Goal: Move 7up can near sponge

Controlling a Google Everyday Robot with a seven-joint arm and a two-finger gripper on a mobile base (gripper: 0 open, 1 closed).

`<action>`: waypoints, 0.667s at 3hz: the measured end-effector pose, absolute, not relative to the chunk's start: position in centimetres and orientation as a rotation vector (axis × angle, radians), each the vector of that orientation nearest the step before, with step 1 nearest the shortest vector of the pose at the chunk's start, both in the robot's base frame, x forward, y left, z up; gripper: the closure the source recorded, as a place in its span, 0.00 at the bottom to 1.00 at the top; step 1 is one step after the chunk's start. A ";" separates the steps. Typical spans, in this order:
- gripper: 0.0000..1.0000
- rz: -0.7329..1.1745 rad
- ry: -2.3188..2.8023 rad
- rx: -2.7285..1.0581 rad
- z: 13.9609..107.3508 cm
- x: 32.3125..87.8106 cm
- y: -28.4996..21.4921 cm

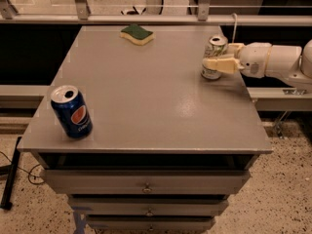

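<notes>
Gripper [217,55] reaches in from the right, level with the 7up can [211,73] and set around it; whether it is actually clamping the can, I cannot tell. That can stands upright close to the right edge of the grey worktop [146,96]. The sponge [137,33] lies near the back edge, well apart to the left, with bare surface between them. A blue Pepsi can [71,112] stands at the front left corner, above the drawers [146,182].

Claw [218,56] at 7up can [215,46], table [146,106] right; sponge [137,33] at back; Pepsi can [71,112] front-left.
</notes>
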State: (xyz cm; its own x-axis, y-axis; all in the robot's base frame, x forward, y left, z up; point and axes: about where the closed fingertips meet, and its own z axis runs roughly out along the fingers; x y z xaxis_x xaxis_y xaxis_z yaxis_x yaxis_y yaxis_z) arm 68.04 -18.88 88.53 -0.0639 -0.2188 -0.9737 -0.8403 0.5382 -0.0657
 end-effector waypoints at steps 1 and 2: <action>0.84 0.643 1.574 -0.908 90.3 69.4 -18.3; 1.00 0.602 1.527 -0.907 93.6 71.2 -18.3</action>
State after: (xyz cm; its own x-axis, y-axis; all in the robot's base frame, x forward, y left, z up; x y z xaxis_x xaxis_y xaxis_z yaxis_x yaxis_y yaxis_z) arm 71.17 -18.29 93.63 0.0041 -0.2059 -0.9786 -0.8183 0.5617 -0.1216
